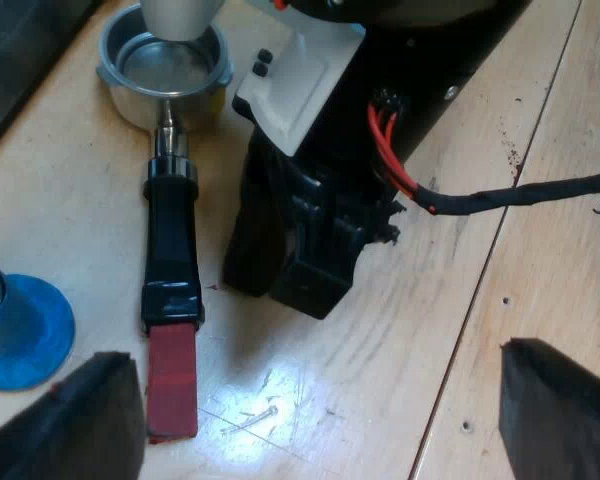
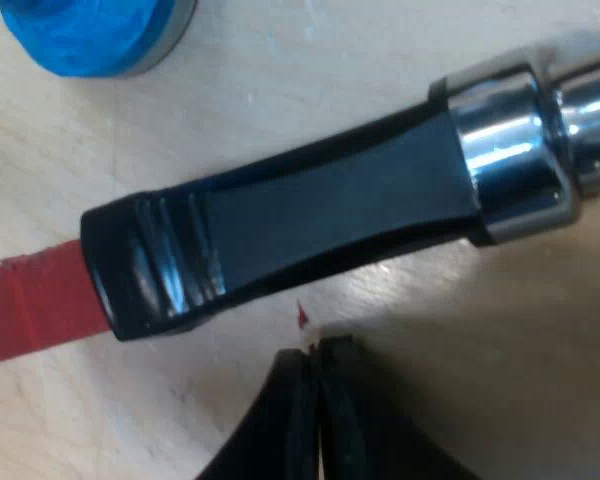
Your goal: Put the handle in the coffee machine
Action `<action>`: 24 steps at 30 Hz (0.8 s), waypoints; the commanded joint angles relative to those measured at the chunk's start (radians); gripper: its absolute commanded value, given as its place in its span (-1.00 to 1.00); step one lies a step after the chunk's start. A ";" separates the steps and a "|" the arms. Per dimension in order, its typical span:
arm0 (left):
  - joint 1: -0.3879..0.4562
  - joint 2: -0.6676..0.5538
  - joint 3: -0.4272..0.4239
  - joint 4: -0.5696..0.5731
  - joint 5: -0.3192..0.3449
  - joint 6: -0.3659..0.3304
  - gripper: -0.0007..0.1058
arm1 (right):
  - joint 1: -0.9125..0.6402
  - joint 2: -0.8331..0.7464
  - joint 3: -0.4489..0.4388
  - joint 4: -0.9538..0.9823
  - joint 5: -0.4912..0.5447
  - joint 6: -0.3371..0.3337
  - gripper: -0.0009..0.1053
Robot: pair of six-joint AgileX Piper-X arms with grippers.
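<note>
Plainly, the metal holder (image 1: 165,75) lay on the desk (image 1: 540,150), its dark handle (image 2: 320,215) just beside the right gripper (image 2: 315,360), which was closed and empty. The left gripper (image 1: 320,420) hung wide open, empty, near the red end (image 1: 172,380).

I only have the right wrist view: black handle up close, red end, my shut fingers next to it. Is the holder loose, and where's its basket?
Observer: Loose. The holder lies flat on the wooden table, with its metal basket facing up.
Operator: Where's the right gripper along it?
Observer: The right gripper stands beside the handle at its black part, tips down near the table, not around it.
Operator: And the left one?
Observer: The left gripper is open, hovering over the table near the red end.
</note>
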 commanded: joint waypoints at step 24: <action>-0.001 -0.002 -0.002 -0.001 -0.015 0.016 0.40 | 0.002 -0.418 -0.066 0.549 0.163 -0.245 0.20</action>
